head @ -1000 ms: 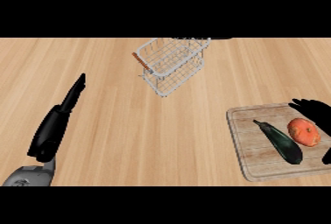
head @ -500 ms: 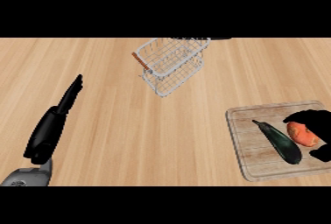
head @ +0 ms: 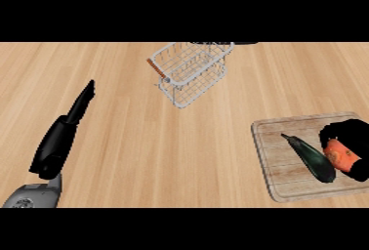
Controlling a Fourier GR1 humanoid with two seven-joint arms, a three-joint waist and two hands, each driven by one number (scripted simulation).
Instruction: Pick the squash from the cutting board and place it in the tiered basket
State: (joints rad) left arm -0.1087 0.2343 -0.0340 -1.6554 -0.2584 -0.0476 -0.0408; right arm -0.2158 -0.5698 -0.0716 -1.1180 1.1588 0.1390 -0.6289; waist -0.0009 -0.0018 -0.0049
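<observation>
An orange squash lies at the right end of the wooden cutting board, at the counter's right. My right hand covers it from above and the right, fingers curled round it, hiding part of it. A dark green eggplant lies on the board just left of the squash. The white wire tiered basket stands at the top centre. My left hand rests at the left, fingers straight and pointing up, holding nothing.
The wooden counter top stretches between the board and the basket. A brown handle sticks out at the basket's left side.
My right hand has moved left over the squash and its fingers have closed round it, covering more of it than before. The left hand has stayed where it was.
</observation>
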